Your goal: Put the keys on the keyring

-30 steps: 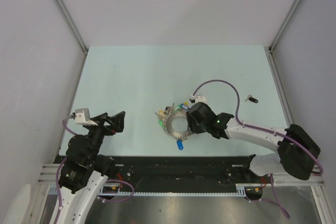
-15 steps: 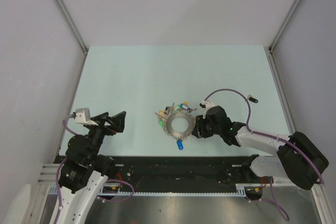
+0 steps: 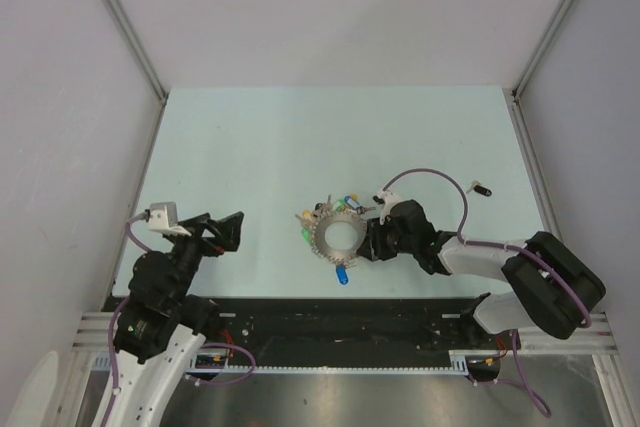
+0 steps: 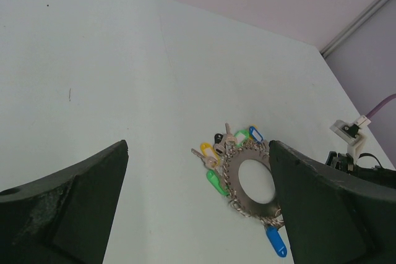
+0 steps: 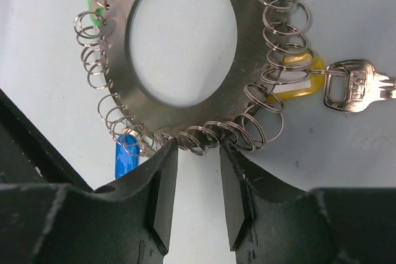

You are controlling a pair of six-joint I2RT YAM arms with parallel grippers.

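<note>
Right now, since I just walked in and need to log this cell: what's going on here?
The right end effector is down at the near rim of the keyring, its fingers slightly apart on either side of the coiled edge, not visibly clamped. Several keys already hang from the ring; one black key lies apart toward the right side of the table. The left end effector hovers wide open off to the left, holding nothing.
</note>
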